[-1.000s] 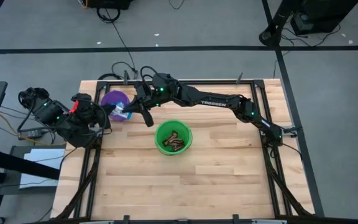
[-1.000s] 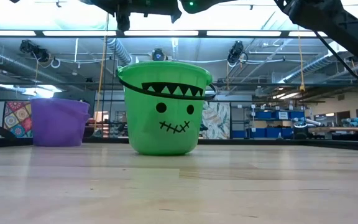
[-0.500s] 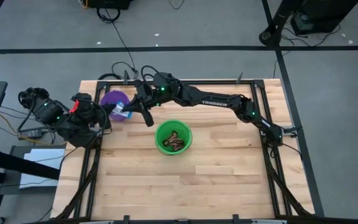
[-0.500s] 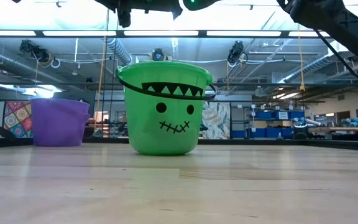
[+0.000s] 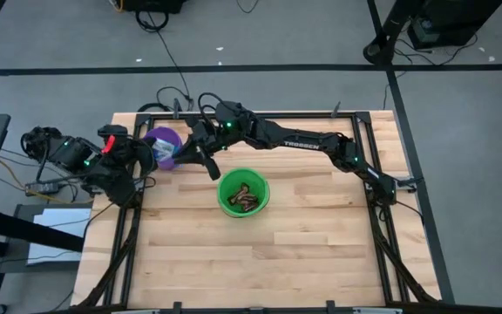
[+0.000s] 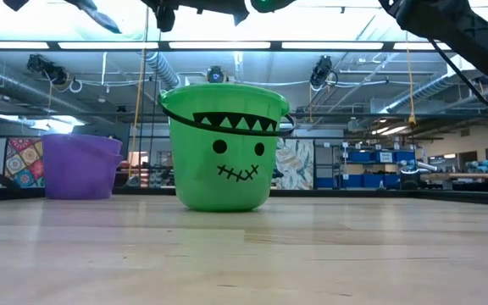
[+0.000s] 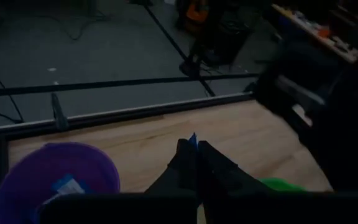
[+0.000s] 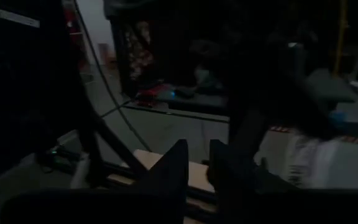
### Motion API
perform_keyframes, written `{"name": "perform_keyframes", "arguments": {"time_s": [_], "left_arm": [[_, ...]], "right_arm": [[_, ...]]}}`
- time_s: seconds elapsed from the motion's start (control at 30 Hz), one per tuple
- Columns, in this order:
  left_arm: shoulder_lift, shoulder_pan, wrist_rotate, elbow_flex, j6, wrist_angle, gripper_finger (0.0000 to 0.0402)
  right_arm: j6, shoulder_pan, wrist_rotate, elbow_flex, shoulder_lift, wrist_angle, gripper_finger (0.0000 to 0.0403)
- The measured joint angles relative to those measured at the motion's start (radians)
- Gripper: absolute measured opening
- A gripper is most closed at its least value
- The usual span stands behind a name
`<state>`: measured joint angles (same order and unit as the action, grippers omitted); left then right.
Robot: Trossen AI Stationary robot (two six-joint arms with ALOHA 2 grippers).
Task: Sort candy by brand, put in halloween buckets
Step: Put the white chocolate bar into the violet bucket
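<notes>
1. The left hand [image 7: 192, 149] has its two fingers pressed together on a blue-and-white candy [image 7: 192, 139]; only a small blue corner shows above the tips. In the high view this left hand [image 5: 159, 153] sits in the upper left part of the frame, just over the left side of the purple bucket [image 5: 166, 145].
2. The right hand [image 5: 200, 157] hangs just right of the purple bucket in the high view, with the arm reaching in from the right side of the frame. In its own wrist view the right hand [image 8: 196, 163] shows a narrow gap between the fingers, with nothing seen between them.
3. The purple bucket [image 7: 48, 180] holds a light blue-and-white candy inside [image 7: 64, 185], seen in the left wrist view.
4. The green bucket [image 5: 243, 193] stands near the middle of the high view, lower right of the purple one and apart from it, with dark brown candy [image 5: 246, 200] lying in it.
5. In the low view the green bucket [image 6: 223, 146] shows a jagged black fringe and stitched grin, and the purple bucket [image 6: 80, 166] stands at the left, both on the wooden table [image 6: 244, 254].
</notes>
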<state>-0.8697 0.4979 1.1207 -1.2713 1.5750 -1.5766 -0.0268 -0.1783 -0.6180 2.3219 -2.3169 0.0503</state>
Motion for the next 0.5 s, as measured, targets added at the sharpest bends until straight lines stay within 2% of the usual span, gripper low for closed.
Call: {"name": "perform_keyframes", "arguments": {"time_s": [0.17,0.27,0.4,0.5], "left_arm": [[0.0,-0.071,-0.014,0.031,-0.025,0.006,0.0],[0.0,-0.126,-0.056,0.086,-0.026,0.004,0.0],[0.001,-0.18,-0.115,0.188,0.025,0.005,0.0],[0.018,-0.198,-0.121,0.263,0.07,0.007,0.0]], "right_arm": [[-0.077,-0.002,-0.07,0.0,0.0,-0.001,0.0088],[-0.137,0.0,-0.112,0.0,0.022,0.0,0.0088],[-0.12,0.016,-0.121,-0.001,0.118,-0.002,0.0088],[-0.079,0.029,-0.127,0.001,0.222,0.008,0.0088]]}}
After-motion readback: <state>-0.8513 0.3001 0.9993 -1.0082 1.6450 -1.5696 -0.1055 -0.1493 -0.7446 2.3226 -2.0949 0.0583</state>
